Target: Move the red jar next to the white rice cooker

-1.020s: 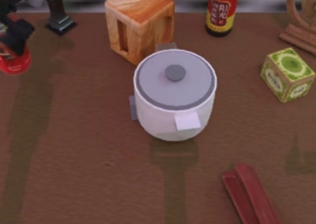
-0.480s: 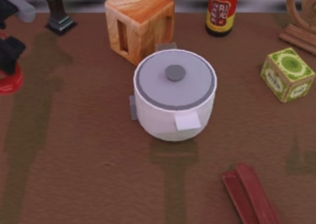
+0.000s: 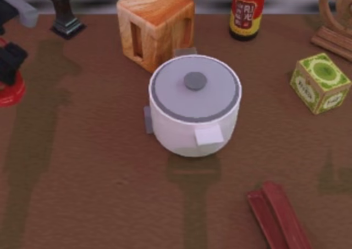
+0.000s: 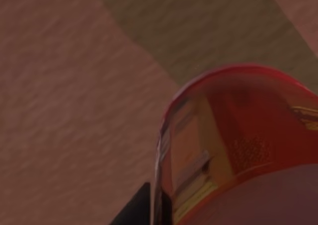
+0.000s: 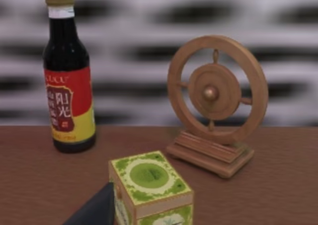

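Brown, slightly grainy wood covers the table [image 3: 93, 172], and behind its far edge is a blurred striped wall. From above, the jar [image 3: 11, 89] sits at the far left edge, mostly hidden under the left gripper [image 3: 10, 59], which is right over it; I cannot tell if its fingers are apart or closed. The cooker [image 3: 194, 106], round and white with a grey lid and knob, stands in the middle, well apart from the jar. Beside its far left is a wooden cube [image 3: 155, 25], and a dark bottle [image 3: 247, 11] stands at the far edge. In the left wrist view the jar [image 4: 238, 145] fills the lower right: a red, glossy, hard cylinder. I judge it light and stiff but a little slippery, so holding it across the round side, low under the lid, seems safest. In the right wrist view are the bottle [image 5: 68, 86], a green box [image 5: 151, 187] and a wooden wheel [image 5: 214, 101]; the right gripper is not seen clearly.
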